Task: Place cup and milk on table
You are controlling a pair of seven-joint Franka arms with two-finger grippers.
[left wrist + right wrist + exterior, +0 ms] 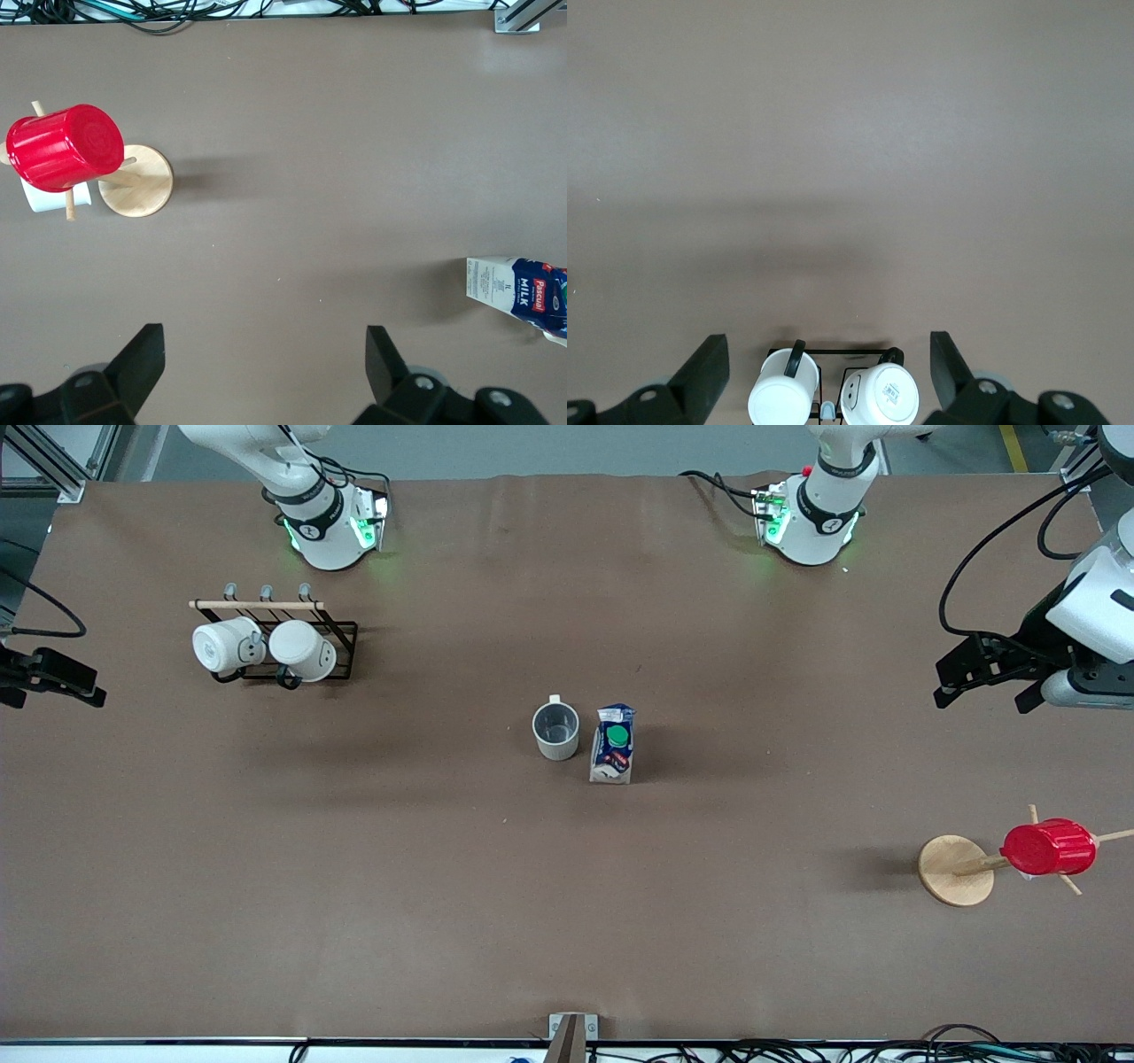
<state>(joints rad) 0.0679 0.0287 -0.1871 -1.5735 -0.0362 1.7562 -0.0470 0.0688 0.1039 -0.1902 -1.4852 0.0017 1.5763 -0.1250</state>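
Fingers spread wide, empty, on both grippers: left gripper (983, 684) over its table (443, 886) end, right gripper (53, 682) likewise. Mid-table: milk (613, 744) upright, cup (555, 731) just beside it, slightly farther, not touching.

Left claw (988, 686) and right claw (53, 682) hang open, empty.

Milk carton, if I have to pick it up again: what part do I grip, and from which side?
Probably grip the milk carton across its flat side walls, below the green cap. It stands upright with the cup close beside it, so come down from above on the left arm's end. Both grippers, left and right, wait open.
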